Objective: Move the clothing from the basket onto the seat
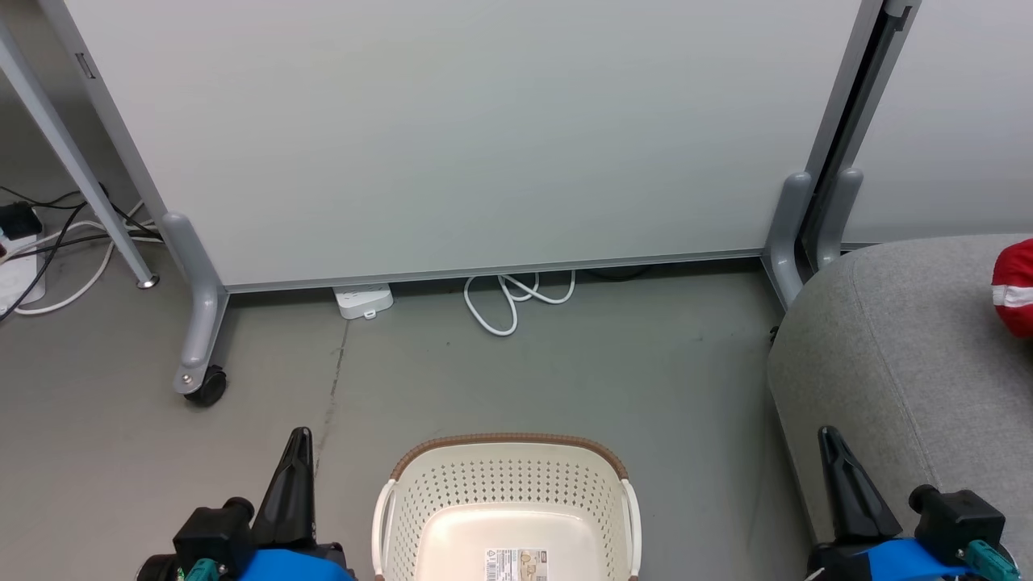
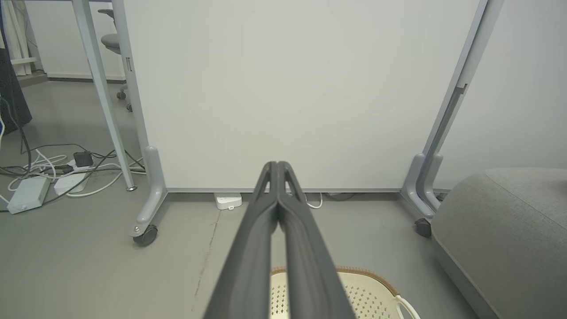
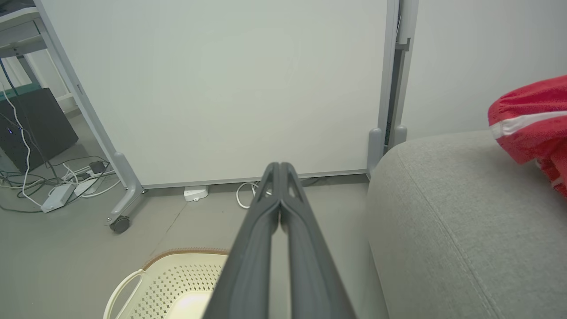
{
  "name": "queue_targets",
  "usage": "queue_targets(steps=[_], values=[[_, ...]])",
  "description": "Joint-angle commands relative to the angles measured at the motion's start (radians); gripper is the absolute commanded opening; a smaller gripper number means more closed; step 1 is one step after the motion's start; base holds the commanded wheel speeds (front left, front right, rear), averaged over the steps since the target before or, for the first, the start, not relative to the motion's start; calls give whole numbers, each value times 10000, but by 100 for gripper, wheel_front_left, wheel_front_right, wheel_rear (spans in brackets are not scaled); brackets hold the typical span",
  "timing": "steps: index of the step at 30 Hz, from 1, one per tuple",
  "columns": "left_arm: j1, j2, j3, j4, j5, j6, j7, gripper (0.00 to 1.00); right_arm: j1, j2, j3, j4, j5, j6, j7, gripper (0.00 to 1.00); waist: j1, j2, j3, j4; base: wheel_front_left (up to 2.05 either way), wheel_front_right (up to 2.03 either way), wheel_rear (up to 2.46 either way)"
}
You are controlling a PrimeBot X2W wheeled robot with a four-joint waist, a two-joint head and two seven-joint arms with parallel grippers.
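Red clothing (image 1: pixel 1015 286) lies on seat (image 1: pixel 888 363), beyond right end effector (image 1: pixel 826 436).

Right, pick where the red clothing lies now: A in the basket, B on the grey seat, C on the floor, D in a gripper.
B: the red clothing rests on the grey seat, and the basket shows its labelled bottom.

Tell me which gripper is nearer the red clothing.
Right. The right gripper is by the front edge of the seat, with the clothing farther back on it; the left gripper is to the left of the basket.
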Motion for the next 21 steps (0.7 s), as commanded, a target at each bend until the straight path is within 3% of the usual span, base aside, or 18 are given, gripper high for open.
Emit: queue_targets(steps=[1,21], values=[[-208,4,88,-133,-494,-11,109,0,-148,-9,-78,-107,503,0,126,0,0,-1,6,-15,0,0,0],[-508,3,486,-161,-3928,-73,973,0,-422,24,-242,-174,3941,0,965,0,0,-1,56,-144,0,0,0]])
